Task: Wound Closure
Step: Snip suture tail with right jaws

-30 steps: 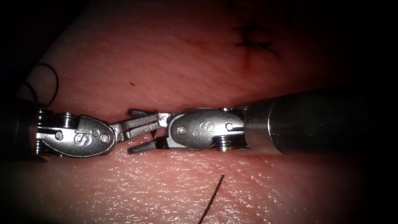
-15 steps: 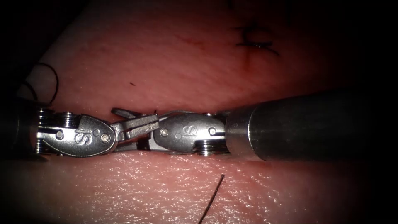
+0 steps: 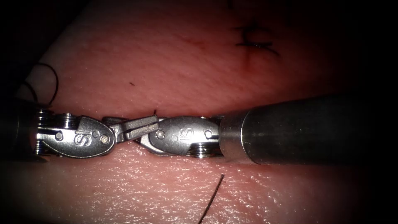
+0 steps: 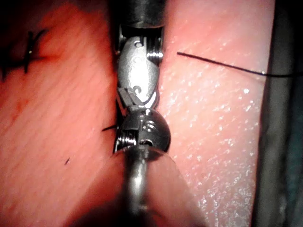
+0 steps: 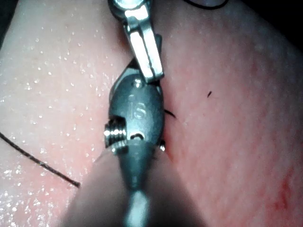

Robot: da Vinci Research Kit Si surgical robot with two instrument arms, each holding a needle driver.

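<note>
Left tool (image 3: 134, 128): a polished steel wristed needle driver with an oval hinge plate. It lies along the cut, and its two flat grooved jaws are pressed together, reaching over the tip of the other tool. What they clamp, if anything, I cannot tell.
Right tool (image 3: 143, 143): a matching steel driver on a thick dull grey shaft that enters from the right. Its jaws are buried beneath the left tool's jaws, so I cannot tell their state.
Tissue (image 3: 166, 62): pale pink pork belly, finely creased and glistening with wet specks below the cut.
Cut (image 3: 132, 110): a dark horizontal groove, with both tools lying in it.
Curved needle: not made out, so whether it is in the tissue cannot be told.
Thread (image 3: 212, 199): a thin black strand lying loose on the tissue below the cut. A black loop (image 3: 47, 81) curls at the far left.
Finished stitch (image 3: 255, 39): dark crossed threads above the cut.
Left wrist view: the left tool (image 4: 127, 99) is seen from behind, meeting the right tool's hinge (image 4: 138, 71), with a short dark thread stub (image 4: 110, 127) just beside the joint.
Right wrist view: the left tool's long bright jaws (image 5: 144, 47) lie over the right tool's hinge (image 5: 136, 111), and the thread stub (image 5: 169, 113) is beside it.
</note>
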